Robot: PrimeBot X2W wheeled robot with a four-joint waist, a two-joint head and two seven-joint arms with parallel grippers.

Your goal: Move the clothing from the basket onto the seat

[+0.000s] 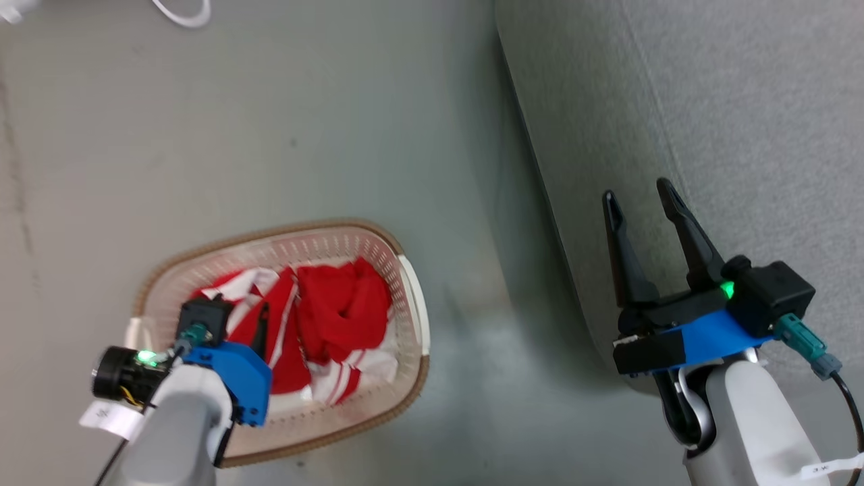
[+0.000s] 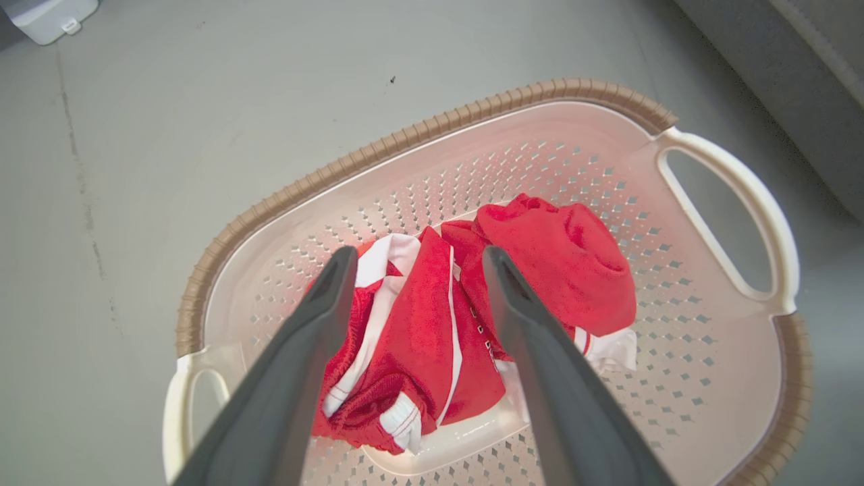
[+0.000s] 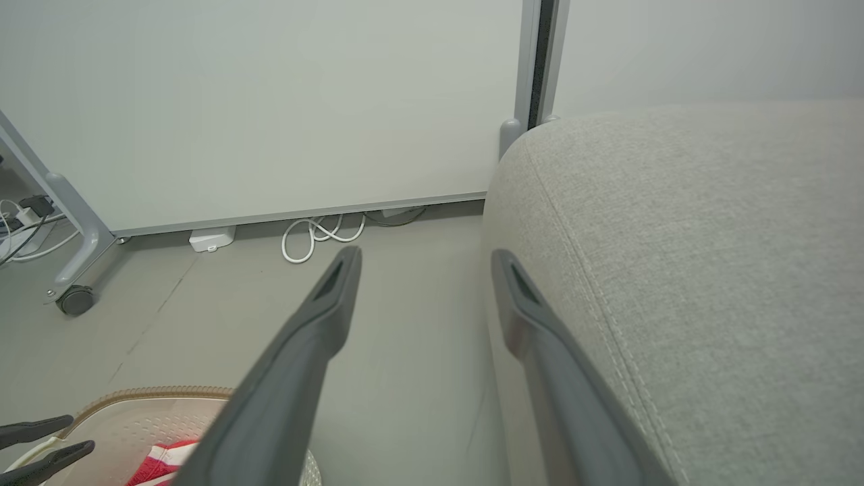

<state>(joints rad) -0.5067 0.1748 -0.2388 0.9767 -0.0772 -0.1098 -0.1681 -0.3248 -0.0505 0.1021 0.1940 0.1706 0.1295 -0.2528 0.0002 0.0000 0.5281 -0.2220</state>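
The cream basket (image 1: 270, 233) with its brown rim stands on the floor at the lower left. Inside lies the clothing (image 1: 337, 310), bright red: a plain red piece (image 2: 560, 250) beside a striped piece (image 2: 412, 324). My left gripper (image 2: 420, 253) hangs open well above the striped piece, its fingers apart and nothing between them; from the head it shows over the basket's left half (image 1: 253, 327). My right gripper (image 1: 638, 190) is open and empty over the left edge of the grey seat (image 1: 742, 135). The right wrist view has its fingers (image 3: 425, 255) straddling the seat's (image 3: 709, 236) edge.
The basket (image 3: 148, 405) sits about half a basket's width left of the seat, with bare grey floor between. A white panel on a castor (image 3: 74, 300) stands behind, with a coiled white cable (image 3: 317, 236) at its foot. A small white box (image 2: 47, 17) lies on the floor beyond the basket.
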